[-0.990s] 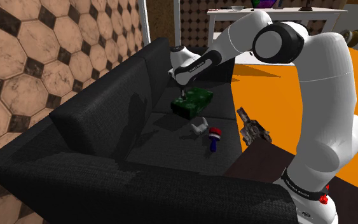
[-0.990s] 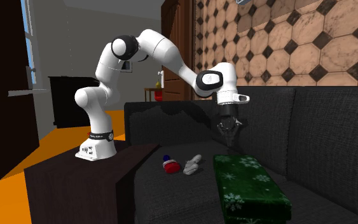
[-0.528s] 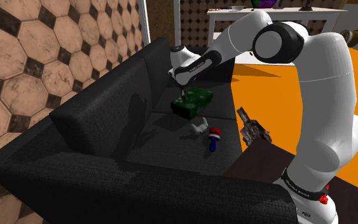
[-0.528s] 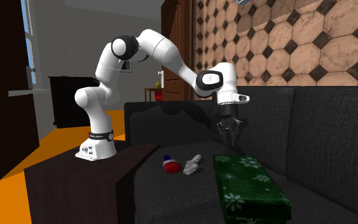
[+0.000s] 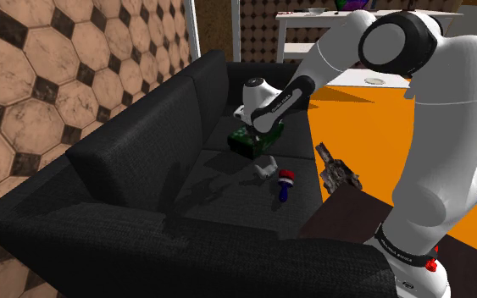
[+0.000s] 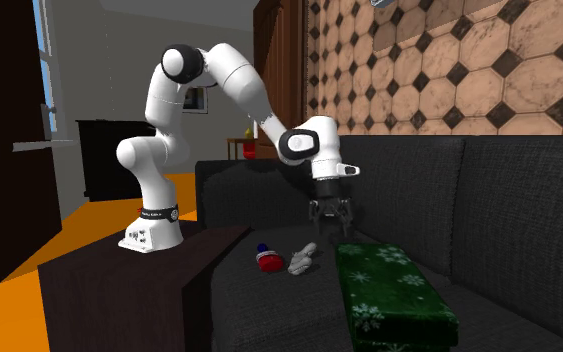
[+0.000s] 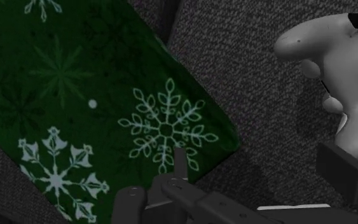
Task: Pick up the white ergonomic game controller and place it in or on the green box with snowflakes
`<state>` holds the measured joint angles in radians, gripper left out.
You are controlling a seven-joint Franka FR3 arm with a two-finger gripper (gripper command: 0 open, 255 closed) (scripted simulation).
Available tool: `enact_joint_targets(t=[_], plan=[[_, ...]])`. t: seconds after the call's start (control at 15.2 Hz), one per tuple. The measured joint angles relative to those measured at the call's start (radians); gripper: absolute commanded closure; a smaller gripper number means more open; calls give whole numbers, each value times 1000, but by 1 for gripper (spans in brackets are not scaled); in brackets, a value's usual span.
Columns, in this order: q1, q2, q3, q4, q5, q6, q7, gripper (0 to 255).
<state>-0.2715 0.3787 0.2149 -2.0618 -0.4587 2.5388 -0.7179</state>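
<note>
The white game controller [image 5: 266,168] lies on the black sofa seat, between the green snowflake box [image 5: 246,142] and a red and blue object [image 5: 285,183]. My gripper [image 5: 265,138] hangs low over the near end of the box, a little short of the controller. In the second exterior view the gripper [image 6: 331,226] stands open just above the seat, behind the controller [image 6: 304,259] and beside the box [image 6: 389,285]. In the wrist view the fingers [image 7: 344,170] are apart with nothing between them; the box [image 7: 75,95] and the controller [image 7: 339,76] lie below, apart from each other.
The black sofa [image 5: 135,169] has a tall backrest along the shoulder view's left. A dark side table [image 5: 346,212] stands at the sofa's end, with a brown pistol-shaped object [image 5: 336,172] on the floor beyond it. The red and blue object [image 6: 267,261] lies close beside the controller.
The gripper has come down from above the box toward the seat and shifted toward the controller. Its fingers have gone from shut to open.
</note>
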Motion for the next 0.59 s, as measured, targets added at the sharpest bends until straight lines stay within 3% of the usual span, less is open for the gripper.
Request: enact_joint_targets(t=[0.59], plan=[[-118,-102,31,-367,-59,303,-266,0]])
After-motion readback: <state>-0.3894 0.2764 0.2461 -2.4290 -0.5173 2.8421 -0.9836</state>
